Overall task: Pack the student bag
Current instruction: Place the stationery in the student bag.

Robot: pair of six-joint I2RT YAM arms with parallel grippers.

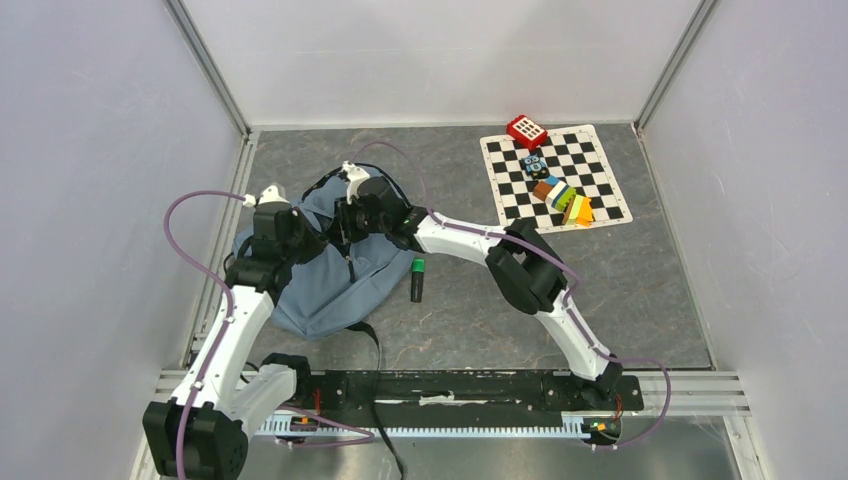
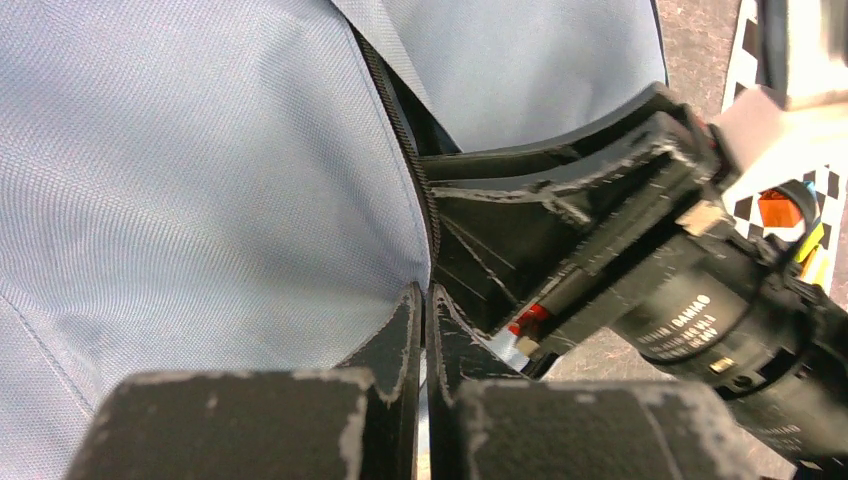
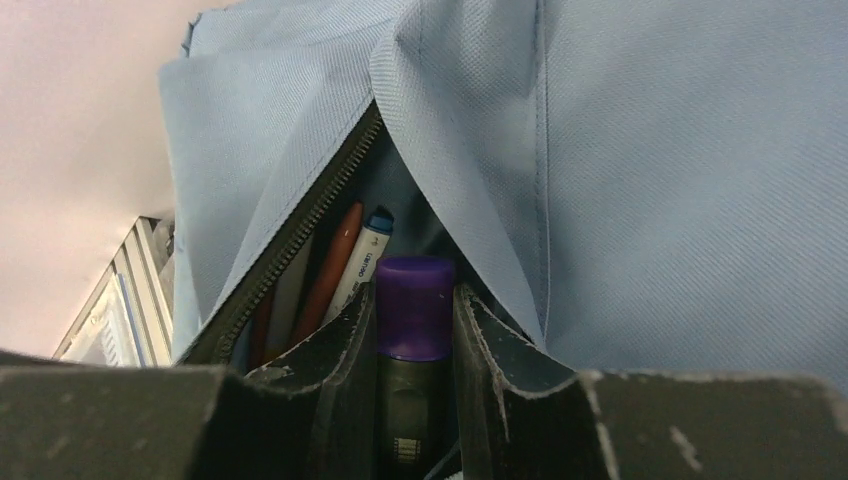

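The student bag (image 1: 322, 275) is a blue-grey backpack lying on the table left of centre. My left gripper (image 1: 312, 238) is shut on the fabric edge by the bag's black zipper (image 2: 400, 140); its tips (image 2: 427, 300) are pressed almost together. My right gripper (image 1: 343, 220) is shut on a black marker with a purple cap (image 3: 413, 320) and holds it at the open zipper mouth of the bag (image 3: 650, 180). Inside the opening stand an orange pen (image 3: 335, 262) and a white pen with a blue cap (image 3: 366, 252). The right gripper's body (image 2: 600, 230) fills the right of the left wrist view.
A black marker with a green cap (image 1: 417, 280) lies on the table just right of the bag. A checkered mat (image 1: 600, 165) at the back right carries a red block (image 1: 527, 131) and several coloured blocks (image 1: 565, 200). White walls enclose the table.
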